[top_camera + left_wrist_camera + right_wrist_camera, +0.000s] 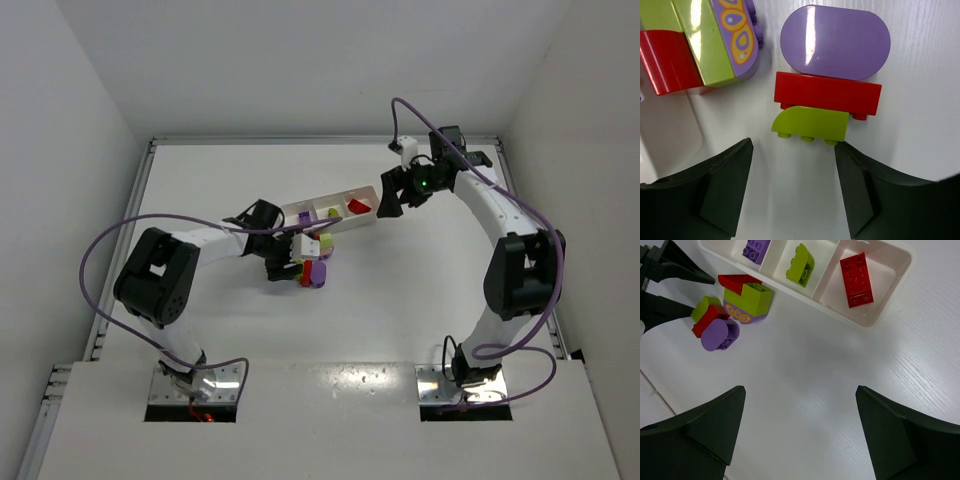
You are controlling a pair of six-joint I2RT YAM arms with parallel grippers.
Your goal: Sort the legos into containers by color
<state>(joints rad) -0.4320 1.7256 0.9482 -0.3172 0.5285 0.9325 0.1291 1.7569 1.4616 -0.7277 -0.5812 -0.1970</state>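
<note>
Legos [717, 335] just beside tray [860, 320] (outside rim)

A robotics lab test cell, shown by a bare white tabletop [400, 290] boxed in by plain white panel walls [60, 150], with 2 white-and-black robot arms [215, 240] [495, 215] bolted to metal base plates [228, 385] and trailing looped purple cables [84, 265].

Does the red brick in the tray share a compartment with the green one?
No, a tray wall separates the red brick from the green brick.
</note>
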